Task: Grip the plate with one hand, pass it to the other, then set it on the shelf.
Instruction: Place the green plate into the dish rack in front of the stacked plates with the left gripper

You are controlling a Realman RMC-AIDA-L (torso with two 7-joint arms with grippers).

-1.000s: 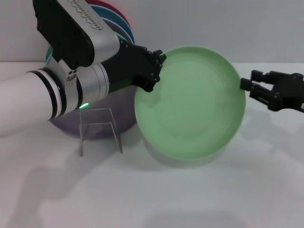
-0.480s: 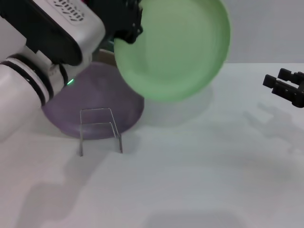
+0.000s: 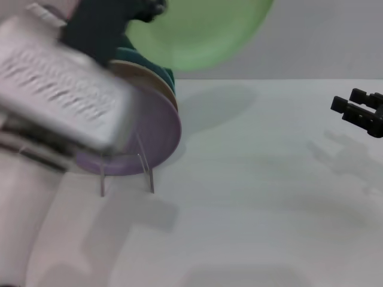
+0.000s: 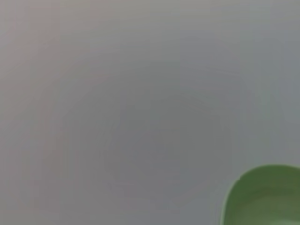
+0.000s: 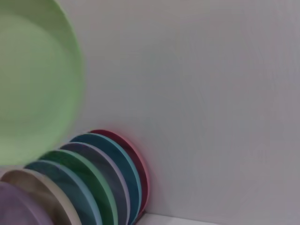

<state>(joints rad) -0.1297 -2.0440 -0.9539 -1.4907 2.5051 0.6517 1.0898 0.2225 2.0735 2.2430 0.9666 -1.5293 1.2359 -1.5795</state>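
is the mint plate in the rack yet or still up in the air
In the air. The mint plate is held high above the rack by the left claw, over the lavender plate leaning there.

The pale green plate looks like matte plastic, smooth with no glare on it. The lavender plate has the same dull, soft finish. The shelf is thin, clear, see-through stuff, acrylic by the look of it. The table is plain matte white. The right gripper is flat black, hard plastic as far as I can tell.
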